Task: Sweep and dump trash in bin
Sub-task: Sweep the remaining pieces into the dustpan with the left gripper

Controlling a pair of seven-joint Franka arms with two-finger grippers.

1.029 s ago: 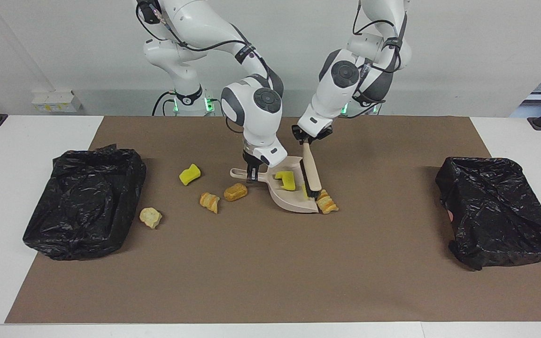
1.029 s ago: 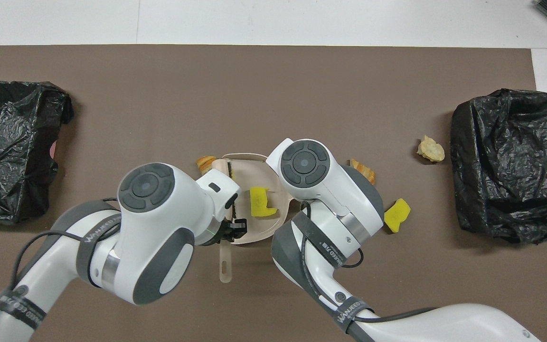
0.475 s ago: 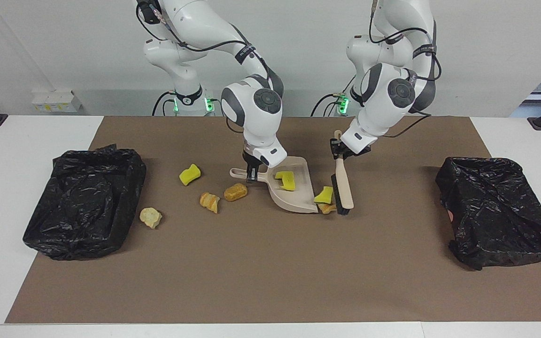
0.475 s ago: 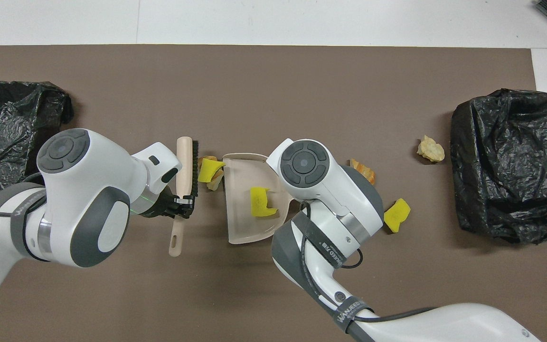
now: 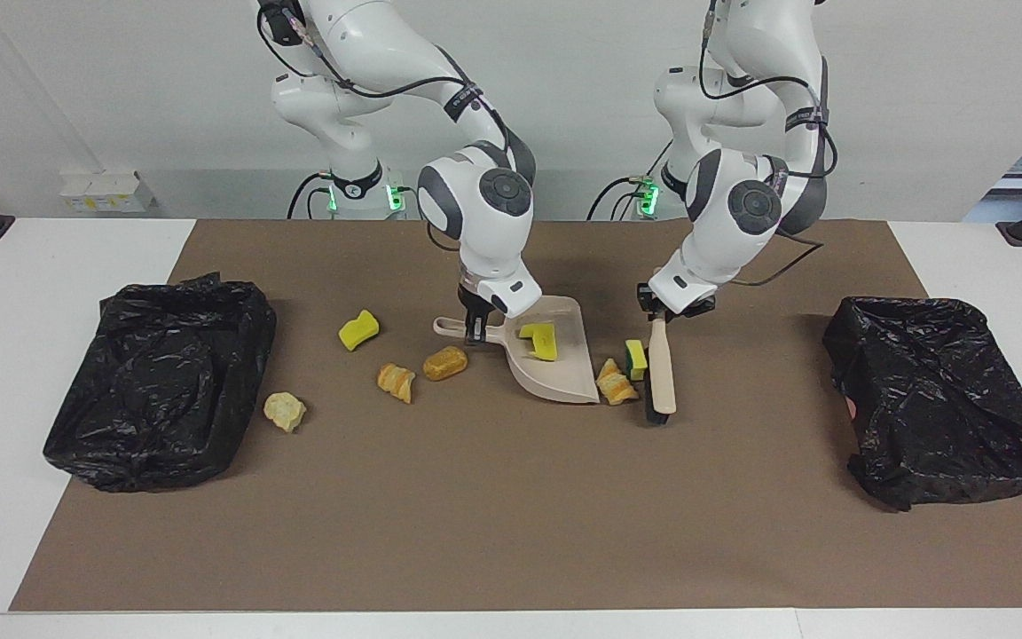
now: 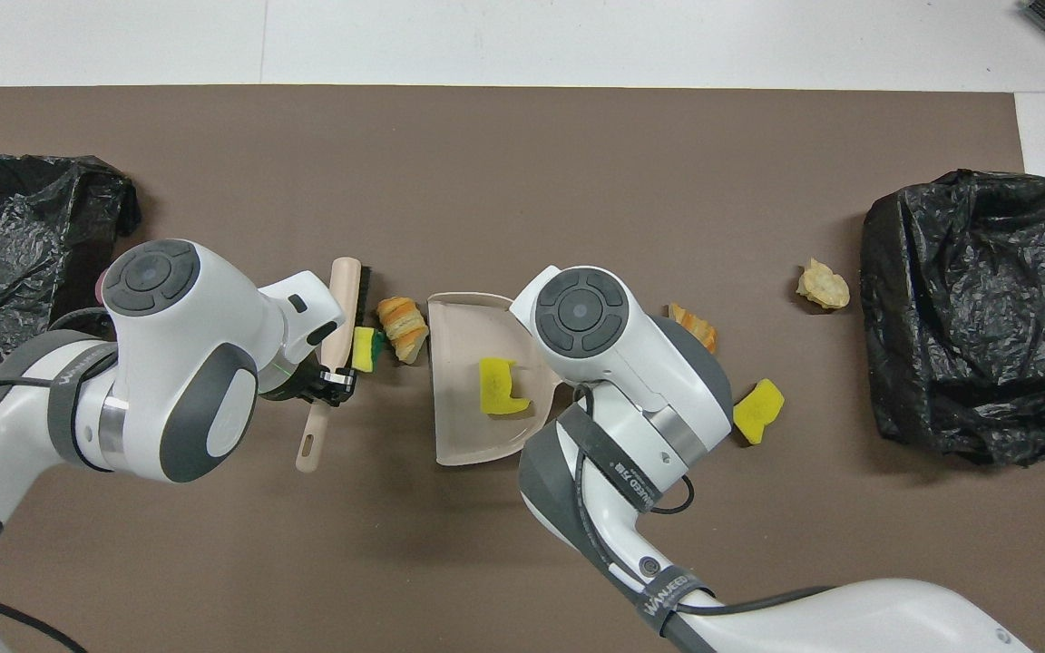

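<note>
Moved: my left gripper (image 5: 657,312) is swinging the brush (image 5: 660,377) out beside the sponge (image 5: 635,358) and pastry (image 5: 616,384).
Left: pinching the brush handle.
Right: my right gripper (image 5: 475,330) is clamping the dustpan (image 5: 555,373) handle, one sponge chunk (image 6: 502,398) inside.
Overhead only: my arm is hiding the scrap (image 5: 444,362).
Loose: scraps near the bag (image 5: 156,382).
</note>
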